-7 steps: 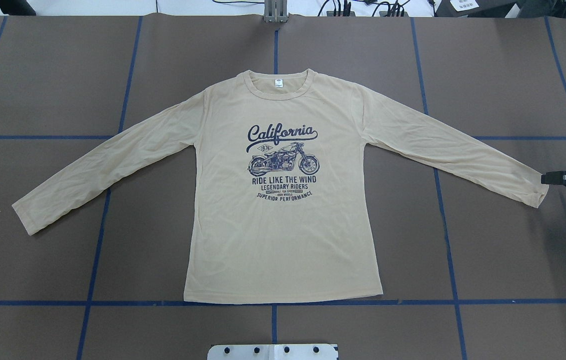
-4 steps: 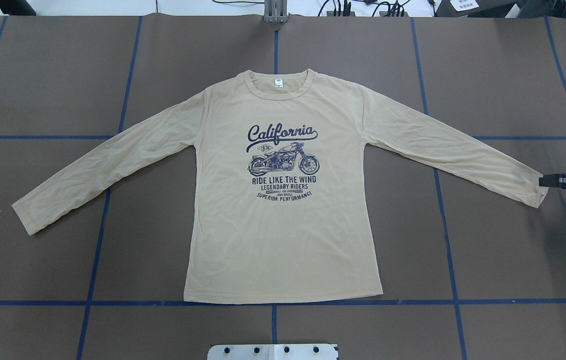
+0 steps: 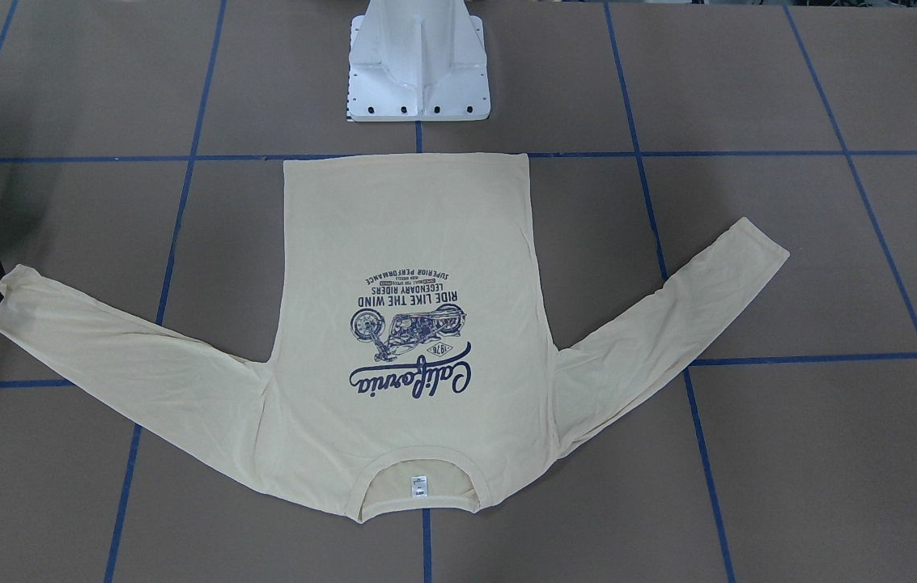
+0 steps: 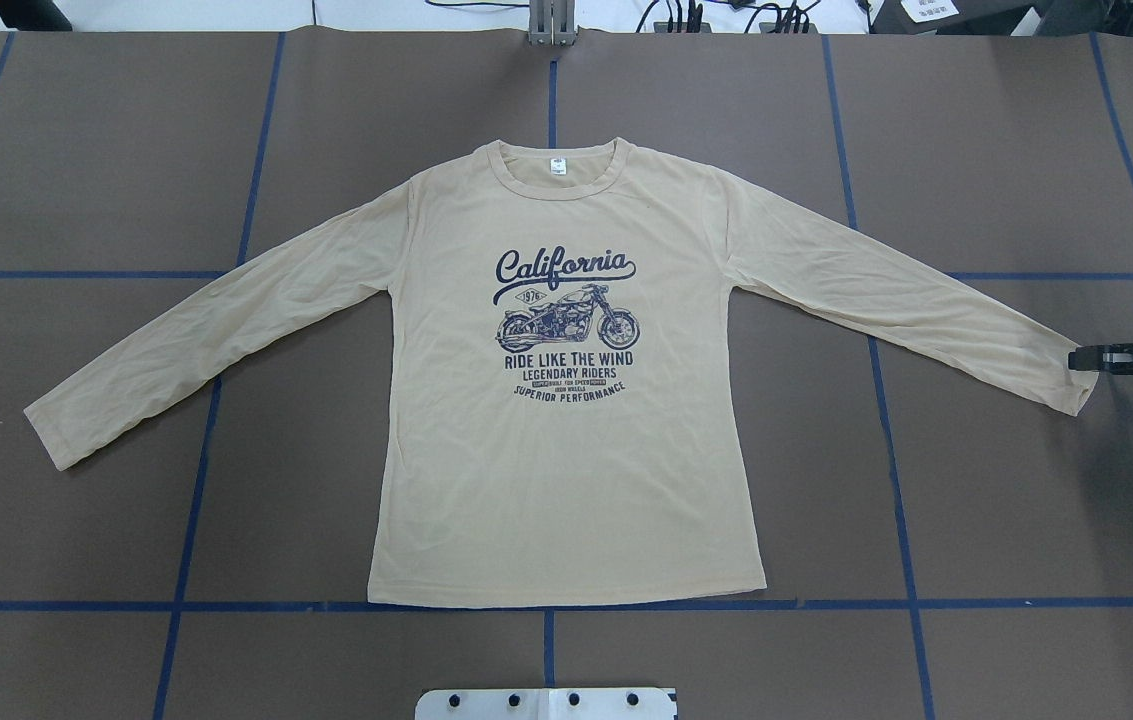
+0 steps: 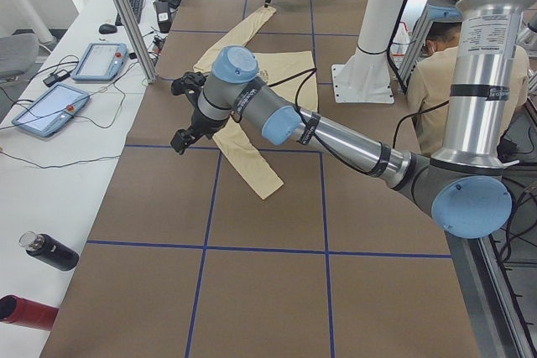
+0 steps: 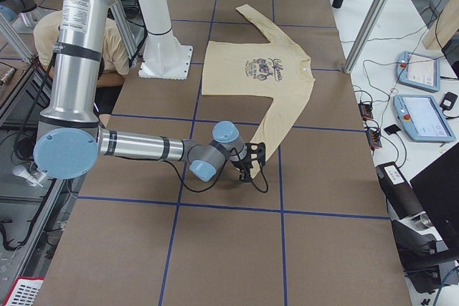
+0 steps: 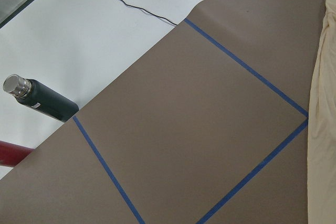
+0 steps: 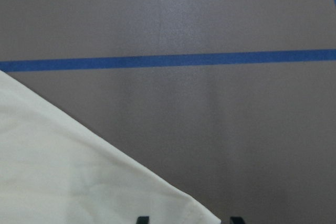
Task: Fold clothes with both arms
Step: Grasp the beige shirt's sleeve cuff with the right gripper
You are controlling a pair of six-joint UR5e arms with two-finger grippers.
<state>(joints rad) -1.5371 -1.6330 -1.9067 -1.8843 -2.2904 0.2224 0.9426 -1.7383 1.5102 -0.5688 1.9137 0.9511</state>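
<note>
The cream-yellow long-sleeved shirt (image 4: 566, 450) lies flat and face up on the brown table, sleeves spread, neck away from the robot's base. My right gripper (image 4: 1076, 358) is at the cuff of the sleeve on the robot's right (image 4: 1066, 385). It is closing: in the right wrist view its two fingertips (image 8: 142, 219) stand apart with the cuff corner (image 8: 173, 208) between them. My left gripper (image 5: 183, 127) shows only in the exterior left view, raised near the other sleeve (image 5: 252, 165). I cannot tell whether it is open or shut.
The white pedestal base (image 3: 418, 65) stands at the table's edge by the shirt's hem. A black flask (image 7: 39, 100) and a red bottle (image 7: 10, 156) lie on the white side bench, with tablets (image 5: 50, 106). A seated person (image 5: 445, 81) is behind the robot.
My right gripper has slid a little leftward in the overhead view, onto the end of the sleeve cuff. The shirt has not moved.
</note>
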